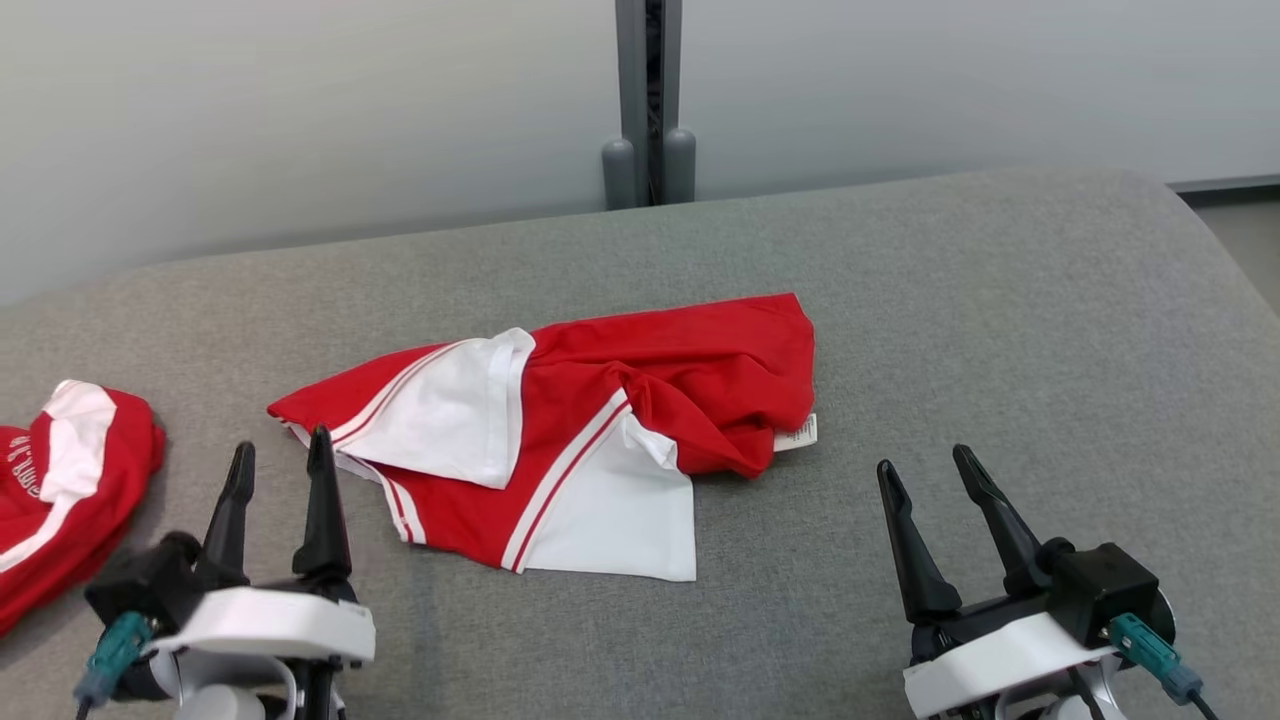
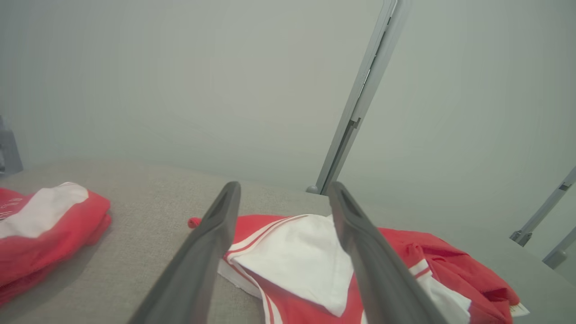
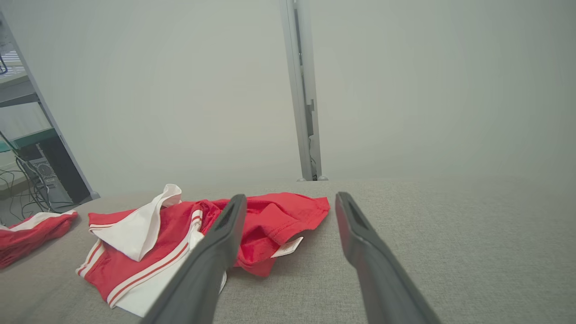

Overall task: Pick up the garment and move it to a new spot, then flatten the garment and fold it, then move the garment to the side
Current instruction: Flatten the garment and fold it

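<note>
garment (image 1: pixel 600 420) lies bunched up on the grey top (image 1: pixel 1000 320)

it is red and white and sits in the middle. the left gripper (image 1: pixel 282 443) hangs just beside its left corner, fingers spread, holding nothing. the right gripper (image 1: pixel 923 460) is near its right side, fingers spread too, empty. another red cloth (image 1: pixel 60 480) lies far left.

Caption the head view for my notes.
Open left pincer and open right pincer before a crumpled red garment on a grey surface; second garment at left.
</note>
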{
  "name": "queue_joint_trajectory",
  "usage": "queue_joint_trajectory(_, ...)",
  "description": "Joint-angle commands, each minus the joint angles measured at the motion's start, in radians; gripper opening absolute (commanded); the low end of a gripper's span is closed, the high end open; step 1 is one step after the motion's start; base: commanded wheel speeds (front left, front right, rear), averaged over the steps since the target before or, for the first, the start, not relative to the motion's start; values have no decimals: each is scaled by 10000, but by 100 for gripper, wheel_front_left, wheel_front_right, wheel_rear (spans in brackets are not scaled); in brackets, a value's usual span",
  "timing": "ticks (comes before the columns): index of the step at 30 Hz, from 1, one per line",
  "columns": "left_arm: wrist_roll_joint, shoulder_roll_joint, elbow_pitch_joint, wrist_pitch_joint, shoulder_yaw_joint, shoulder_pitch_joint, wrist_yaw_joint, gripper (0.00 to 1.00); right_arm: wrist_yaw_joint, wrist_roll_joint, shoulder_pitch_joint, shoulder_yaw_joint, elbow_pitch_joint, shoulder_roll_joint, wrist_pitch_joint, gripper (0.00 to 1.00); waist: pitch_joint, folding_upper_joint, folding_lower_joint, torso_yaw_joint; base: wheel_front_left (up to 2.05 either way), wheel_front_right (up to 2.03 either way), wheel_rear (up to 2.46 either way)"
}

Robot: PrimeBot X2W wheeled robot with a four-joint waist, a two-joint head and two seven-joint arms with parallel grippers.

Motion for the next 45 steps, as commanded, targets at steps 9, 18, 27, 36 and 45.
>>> queue_joint_trajectory(9,1035,-534,-982,-33,135,1405,-103,100,2,-57,178,-41,54,-71,-15,100,-439,0,0,321,0,0,0)
queue_joint_trajectory(18,1149,-639,-259,-33,-412,1578,-63,100,2,20,239,35,107,-71,-15,100,-527,0,0,267,0,0,0)
queue_joint_trajectory(27,1352,-655,1342,-2,-1203,472,-294,100,2,7,196,77,103,-71,-17,100,-306,0,0,138,0,0,0)
queue_joint_trajectory(36,1811,-656,3703,96,-2075,-1414,-557,100,2,1,-76,166,89,-71,-17,100,165,0,0,-57,0,0,0)
queue_joint_trajectory(45,2282,-649,5804,31,-2587,-3068,-629,100,2,-68,-360,241,39,-72,-15,100,700,0,0,-338,0,0,0)
